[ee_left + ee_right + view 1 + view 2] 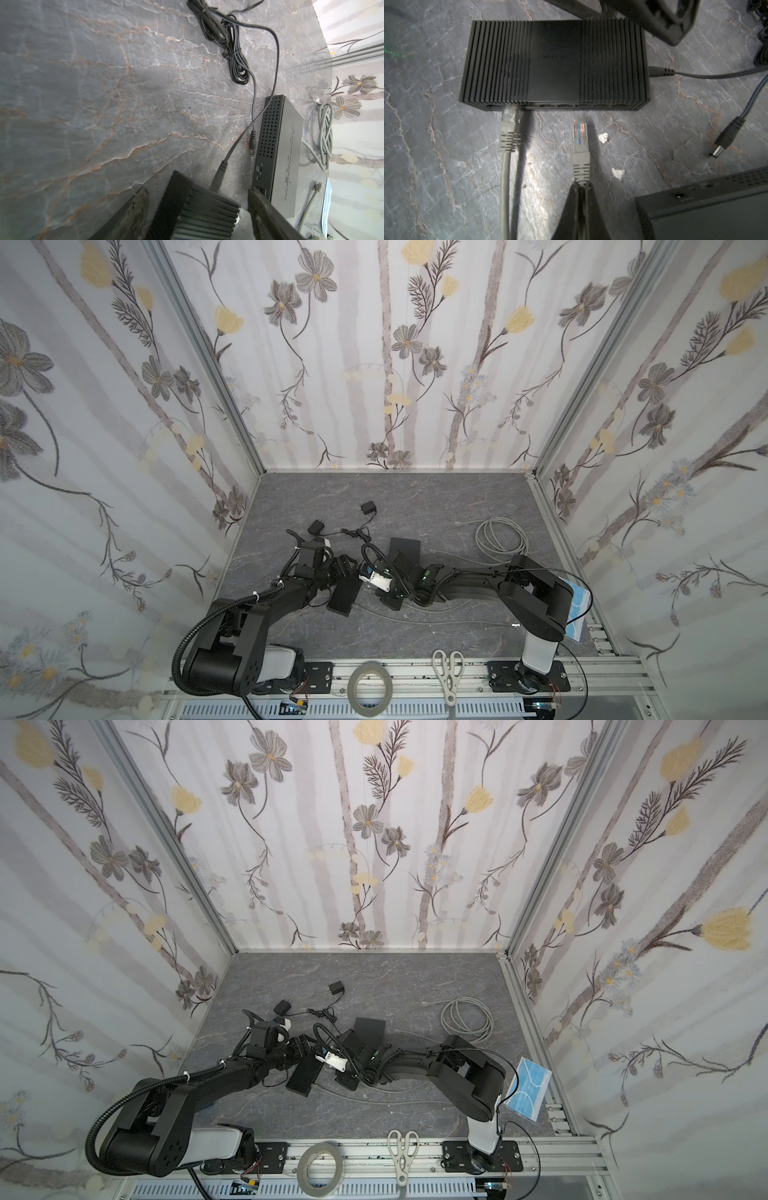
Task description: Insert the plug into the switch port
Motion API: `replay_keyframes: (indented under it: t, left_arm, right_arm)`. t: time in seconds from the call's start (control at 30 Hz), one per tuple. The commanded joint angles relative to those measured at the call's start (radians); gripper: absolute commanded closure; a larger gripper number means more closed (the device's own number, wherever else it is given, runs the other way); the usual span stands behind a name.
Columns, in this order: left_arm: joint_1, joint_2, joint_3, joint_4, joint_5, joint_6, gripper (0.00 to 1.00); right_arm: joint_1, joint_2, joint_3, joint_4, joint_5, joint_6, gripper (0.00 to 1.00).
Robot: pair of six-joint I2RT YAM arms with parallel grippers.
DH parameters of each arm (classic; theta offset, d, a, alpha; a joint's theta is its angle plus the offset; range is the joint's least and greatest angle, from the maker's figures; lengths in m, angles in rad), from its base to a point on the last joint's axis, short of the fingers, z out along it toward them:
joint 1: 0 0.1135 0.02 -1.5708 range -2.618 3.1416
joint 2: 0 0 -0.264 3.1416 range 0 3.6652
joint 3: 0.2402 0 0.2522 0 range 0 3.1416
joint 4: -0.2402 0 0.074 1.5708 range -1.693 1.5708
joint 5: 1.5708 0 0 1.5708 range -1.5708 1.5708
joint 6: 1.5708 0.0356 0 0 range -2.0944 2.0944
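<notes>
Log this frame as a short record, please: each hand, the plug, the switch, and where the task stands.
right hand: shut on the rear of the held plug
held plug: pointing at the port row, short of it, not inserted
ribbed switch: flat on the table, power lead in one side
other grey plug: already in a port near one end
left hand: open, fingers either side of the ribbed switch
status: insertion not yet done

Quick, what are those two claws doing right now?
Left gripper: open, jaws either side of the ribbed switch, gaps showing.
Right gripper: closed on the grey plug, at its boot.
</notes>
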Motion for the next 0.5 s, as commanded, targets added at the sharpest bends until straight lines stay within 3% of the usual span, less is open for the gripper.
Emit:
replay_keyframes:
  t: [0.0,0.47]
  left_arm:
    - [-0.003,0.023,0.01,0.008,0.018,-0.012,0.23]
    - [-0.013,0.04,0.018,0.01,0.024,-0.012,0.24]
  right_arm:
    - [0.007,0.008,0.017,0.052,-0.005,0.008,1.0]
    - [0.032,0.027,0.03,0.077,-0.015,0.02,1.0]
